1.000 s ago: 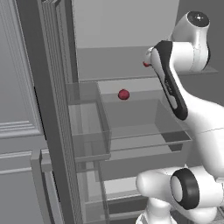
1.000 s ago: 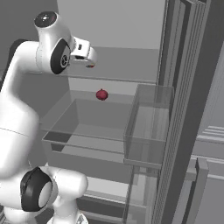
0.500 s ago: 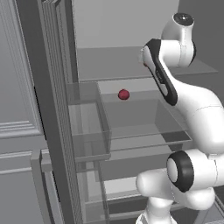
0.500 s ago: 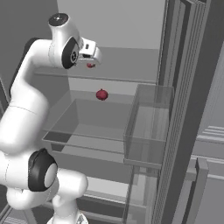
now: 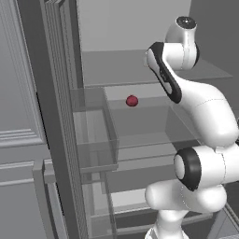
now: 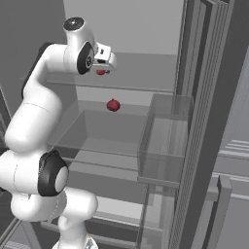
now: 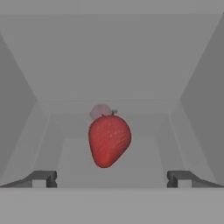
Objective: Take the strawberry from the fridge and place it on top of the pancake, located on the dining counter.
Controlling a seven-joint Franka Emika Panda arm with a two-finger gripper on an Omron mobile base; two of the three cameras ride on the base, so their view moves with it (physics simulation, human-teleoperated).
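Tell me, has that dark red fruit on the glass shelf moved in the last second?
No. The dark red fruit sits at the same spot on the glass shelf, just left of the clear door bin.

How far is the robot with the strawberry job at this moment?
Done: the fridge stands open and the arm has reached inside. In hand: the open gripper faces the strawberry, with fingertips apart on either side, not closed on it. Left: grasp it, carry it out, and set it on the pancake.
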